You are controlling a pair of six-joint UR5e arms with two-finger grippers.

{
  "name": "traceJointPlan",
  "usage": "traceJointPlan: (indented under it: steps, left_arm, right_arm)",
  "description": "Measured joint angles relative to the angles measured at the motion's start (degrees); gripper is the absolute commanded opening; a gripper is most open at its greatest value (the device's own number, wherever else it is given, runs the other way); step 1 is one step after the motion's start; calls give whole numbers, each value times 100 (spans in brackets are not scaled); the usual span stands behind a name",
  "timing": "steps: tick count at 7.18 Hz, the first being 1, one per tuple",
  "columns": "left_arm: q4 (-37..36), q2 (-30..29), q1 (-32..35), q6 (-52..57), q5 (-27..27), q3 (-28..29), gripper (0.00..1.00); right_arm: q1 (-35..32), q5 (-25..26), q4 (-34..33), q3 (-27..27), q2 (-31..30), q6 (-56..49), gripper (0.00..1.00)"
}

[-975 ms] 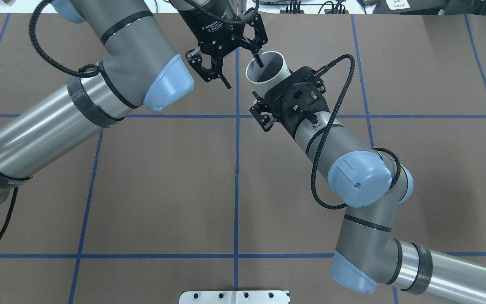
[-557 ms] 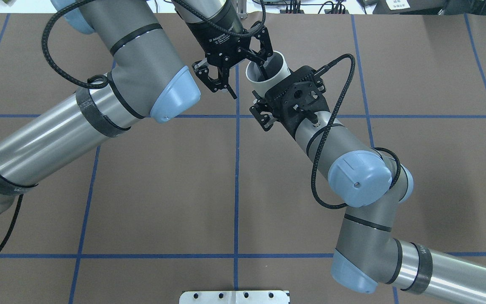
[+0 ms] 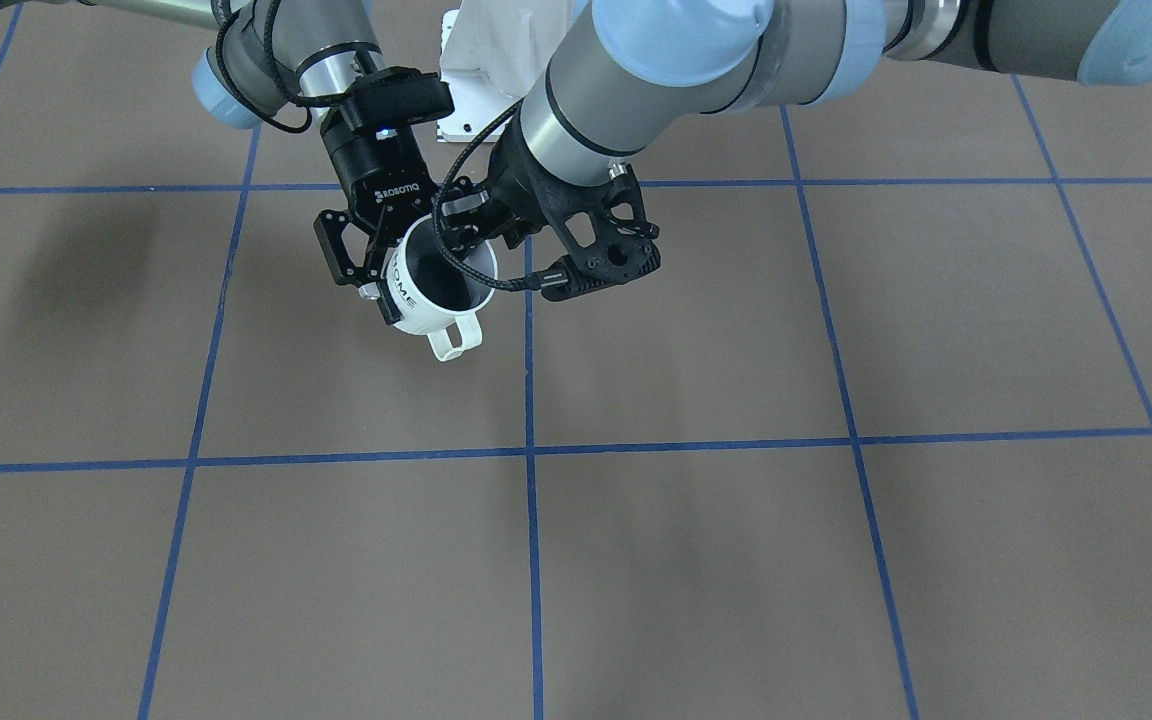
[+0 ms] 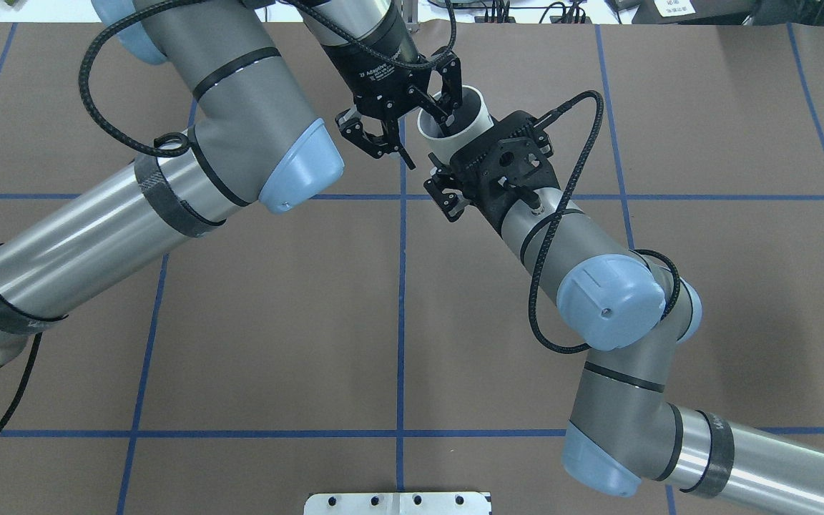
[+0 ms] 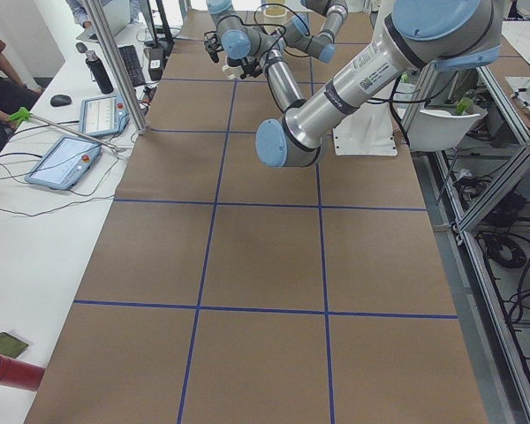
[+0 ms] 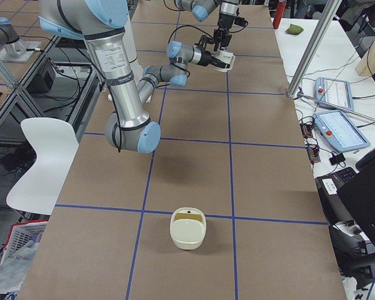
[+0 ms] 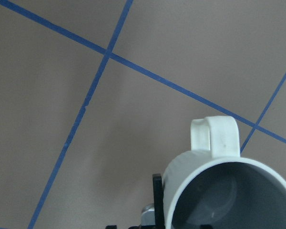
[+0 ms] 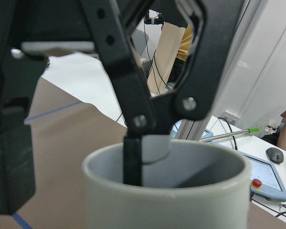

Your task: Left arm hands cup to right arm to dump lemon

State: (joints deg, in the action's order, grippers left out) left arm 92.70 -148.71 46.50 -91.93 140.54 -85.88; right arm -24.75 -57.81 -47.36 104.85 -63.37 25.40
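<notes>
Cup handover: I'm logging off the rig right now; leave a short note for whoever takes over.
Left gripper: open, one finger inside the cup, the other outside its wall.
Right gripper: shut on the cup, holding it above the table.
Lemon: not seen; what the left wrist view shows of the cup's inside looks empty.
Done: the right gripper has the cup.
To do: probably close the left fingers on the cup's wall, then open the right gripper.

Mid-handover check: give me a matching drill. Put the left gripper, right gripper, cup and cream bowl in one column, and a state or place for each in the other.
Things:
1. left gripper
2. right gripper
3. cup
4. cream bowl

States or places:
A. on the table, toward the robot's right end
B. open, one finger inside the cup's mouth
C. held off the table, handle away from the robot
D. shut on the cup

Pairs: 1-B, 2-D, 3-C, 4-A
</notes>
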Motion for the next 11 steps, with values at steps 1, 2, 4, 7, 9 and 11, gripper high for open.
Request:
traceJointPlan:
  steps: [1, 2, 4, 7, 9, 11]
  left_arm:
    - [7, 0, 0, 1, 0, 18, 50]
    - [10, 0, 0, 6, 0, 32, 48]
    - [21, 0, 2, 39, -10, 78, 45]
    - [62, -2, 0, 85, -80, 127, 39]
    - [139, -7, 0, 87, -87, 139, 35]
    - [165, -11, -7, 87, -88, 142, 30]
  right_arm:
    - [0, -2, 7, 0, -3, 2, 6]
    - [2, -2, 13, 0, -9, 6, 6]
    - [5, -3, 22, 0, -25, 9, 6]
    - [6, -3, 25, 0, -34, 9, 6]
    - [6, -3, 20, 0, -35, 9, 6]
    - [10, -3, 17, 0, -35, 9, 7]
